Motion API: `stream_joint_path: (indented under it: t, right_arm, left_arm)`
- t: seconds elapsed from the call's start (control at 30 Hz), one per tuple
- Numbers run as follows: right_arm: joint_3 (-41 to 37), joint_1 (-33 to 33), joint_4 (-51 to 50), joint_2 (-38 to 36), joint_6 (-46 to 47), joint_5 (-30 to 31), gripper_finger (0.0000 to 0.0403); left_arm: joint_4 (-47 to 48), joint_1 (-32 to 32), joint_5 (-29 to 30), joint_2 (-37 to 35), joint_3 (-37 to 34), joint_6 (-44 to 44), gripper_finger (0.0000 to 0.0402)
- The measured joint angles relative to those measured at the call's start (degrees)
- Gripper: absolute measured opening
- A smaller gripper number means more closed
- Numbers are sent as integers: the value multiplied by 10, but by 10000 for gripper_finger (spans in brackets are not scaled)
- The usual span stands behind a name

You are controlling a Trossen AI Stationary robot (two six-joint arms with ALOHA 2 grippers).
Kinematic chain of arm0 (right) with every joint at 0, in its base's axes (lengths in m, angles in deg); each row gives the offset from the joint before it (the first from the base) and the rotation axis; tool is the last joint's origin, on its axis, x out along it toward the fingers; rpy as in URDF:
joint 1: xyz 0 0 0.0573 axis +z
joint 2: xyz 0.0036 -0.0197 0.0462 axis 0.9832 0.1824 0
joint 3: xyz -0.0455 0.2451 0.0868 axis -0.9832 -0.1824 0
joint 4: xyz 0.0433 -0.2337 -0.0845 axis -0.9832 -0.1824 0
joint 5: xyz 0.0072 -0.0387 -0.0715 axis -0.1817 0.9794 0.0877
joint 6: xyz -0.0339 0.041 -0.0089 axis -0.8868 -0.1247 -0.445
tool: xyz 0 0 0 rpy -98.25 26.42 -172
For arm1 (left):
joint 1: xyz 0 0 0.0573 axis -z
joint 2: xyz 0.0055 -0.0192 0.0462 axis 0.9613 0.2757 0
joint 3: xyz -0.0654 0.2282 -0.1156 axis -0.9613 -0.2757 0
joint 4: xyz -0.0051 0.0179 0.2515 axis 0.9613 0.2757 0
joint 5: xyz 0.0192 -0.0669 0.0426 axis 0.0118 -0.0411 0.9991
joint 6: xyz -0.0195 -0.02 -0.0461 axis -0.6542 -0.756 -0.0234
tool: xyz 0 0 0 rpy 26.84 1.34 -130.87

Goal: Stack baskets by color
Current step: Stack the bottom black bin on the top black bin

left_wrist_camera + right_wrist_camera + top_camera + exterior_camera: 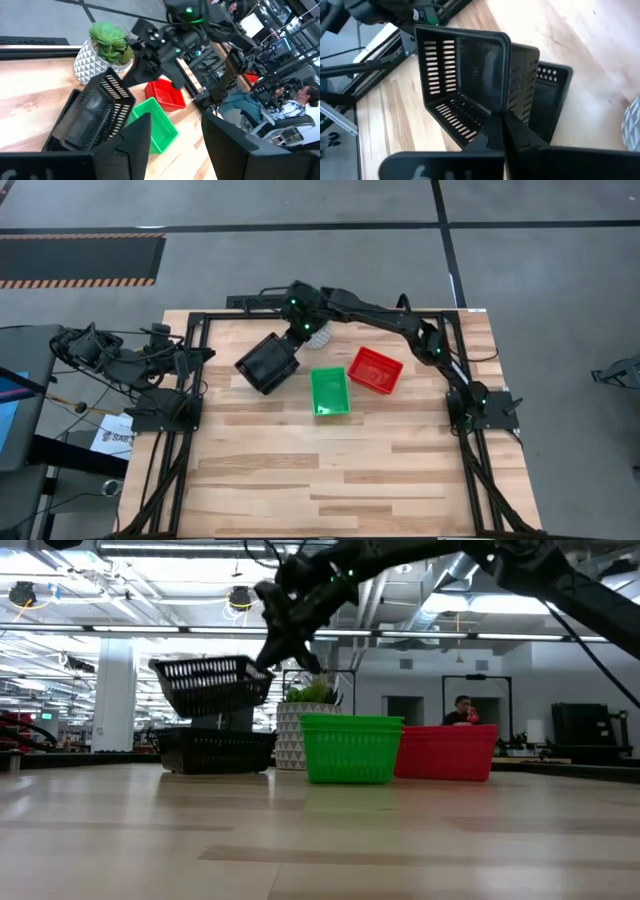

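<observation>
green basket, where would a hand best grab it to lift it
By one rim edge of the green basket, coming straight down from above. It sits upright with its mouth open, and the thin wall lets one finger go inside and one outside. The red basket crowds one corner.

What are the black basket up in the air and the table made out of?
Black basket: looks like plastic, dull black, with neat rows of molded slots in thin walls. The right gripper holds its rim with shut jaws.

Table: looks like wood, pale planks with visible grain and seams, smooth with a slight sheen. Whether solid or a veneer cannot be told.
</observation>
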Motion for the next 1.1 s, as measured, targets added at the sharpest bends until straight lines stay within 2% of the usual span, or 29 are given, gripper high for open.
stream_joint_path:
  t: [0.13,0.4,0.97,1.1]
  right_arm:
    - [0,-9,-9,17,-20,-31,0]
    - [0,-7,-20,29,-48,-46,7]
    - [3,-17,-29,28,-37,-47,134]
    - [4,-22,-59,-5,-37,-47,153]
  left_arm:
    - [0,0,1,0,0,0,162]
    - [0,0,3,0,0,-2,162]
    - [2,0,9,0,0,0,162]
    - [15,0,14,0,0,-2,162]
